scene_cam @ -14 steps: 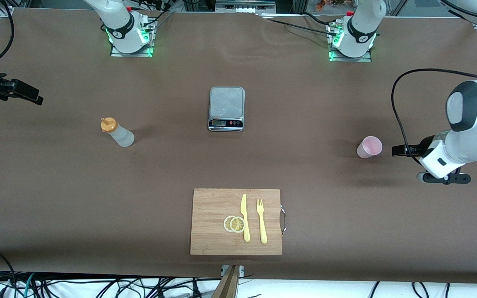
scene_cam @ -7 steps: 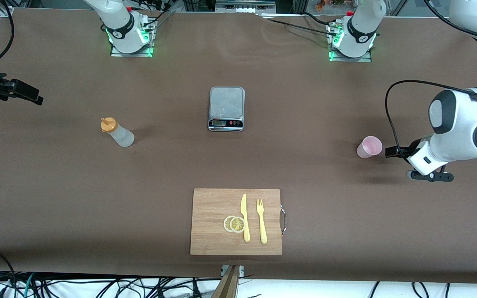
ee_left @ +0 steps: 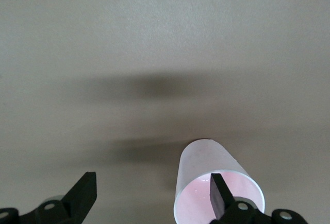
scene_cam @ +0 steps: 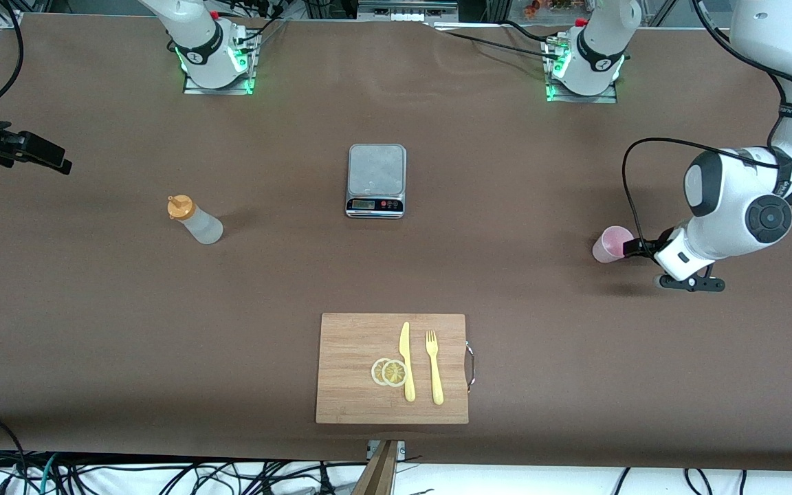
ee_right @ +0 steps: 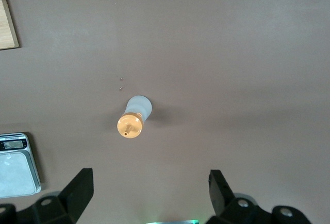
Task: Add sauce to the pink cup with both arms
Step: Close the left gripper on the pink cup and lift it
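The left gripper (ee_left: 152, 195) is set low at the left arm's end of the table (scene_cam: 506, 261), its black fingers (ee_left: 82, 195) spread wide; one finger is seen inside the rim of the pink cup (scene_cam: 612, 243), the other well clear of it, so the cup is straddled at its wall but not clamped. The cup, a tapered, handleless piece of pale translucent plastic, stands upright on the brown matte table. The right gripper (ee_right: 149, 195) is held high over the right arm's end of the table, parted and empty, with the sauce (scene_cam: 194, 220) seen beneath it: a whitish translucent squeeze bottle with an orange nozzle cap, standing alone. Between bottle and cup, nearer the bases, a flat grey scale (scene_cam: 376, 180) with a small display is placed. Nearer the front camera a rectangular wooden board (scene_cam: 348, 385) is laid, and on it a yellow knife (scene_cam: 405, 360), a yellow fork (scene_cam: 434, 366) and two lemon slices (scene_cam: 389, 372). Nothing lies between either gripper and its object.
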You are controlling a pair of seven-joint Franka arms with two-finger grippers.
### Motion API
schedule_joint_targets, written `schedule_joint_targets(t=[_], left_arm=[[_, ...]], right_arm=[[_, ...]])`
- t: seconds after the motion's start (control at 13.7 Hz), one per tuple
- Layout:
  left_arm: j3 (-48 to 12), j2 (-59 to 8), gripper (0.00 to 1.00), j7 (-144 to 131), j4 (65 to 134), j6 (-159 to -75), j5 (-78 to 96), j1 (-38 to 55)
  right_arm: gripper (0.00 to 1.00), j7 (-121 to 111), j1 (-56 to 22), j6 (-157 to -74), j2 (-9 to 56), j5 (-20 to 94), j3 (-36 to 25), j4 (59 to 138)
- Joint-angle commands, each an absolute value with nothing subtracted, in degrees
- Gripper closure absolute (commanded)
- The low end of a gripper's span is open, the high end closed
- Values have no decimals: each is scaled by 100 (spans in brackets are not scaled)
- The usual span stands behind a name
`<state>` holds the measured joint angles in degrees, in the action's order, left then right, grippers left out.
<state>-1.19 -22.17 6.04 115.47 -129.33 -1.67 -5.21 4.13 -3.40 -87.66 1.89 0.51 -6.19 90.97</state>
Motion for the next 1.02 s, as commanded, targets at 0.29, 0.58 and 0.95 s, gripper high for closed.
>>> schedule_joint_targets(t=[0.29, 0.58, 0.95], left_arm=[[-141, -1942, 19, 721, 12173, -13474, -167, -510], [-141, -1890, 59, 650, 12138, -13369, -167, -483], [-141, -1898, 96, 659, 12164, -13359, -167, -483]], right_arm=[[0, 387, -343, -8684, 193, 149, -633, 9044], [0, 387, -343, -8684, 193, 149, -633, 9044], [0, 387, -343, -8684, 193, 149, -633, 9044]])
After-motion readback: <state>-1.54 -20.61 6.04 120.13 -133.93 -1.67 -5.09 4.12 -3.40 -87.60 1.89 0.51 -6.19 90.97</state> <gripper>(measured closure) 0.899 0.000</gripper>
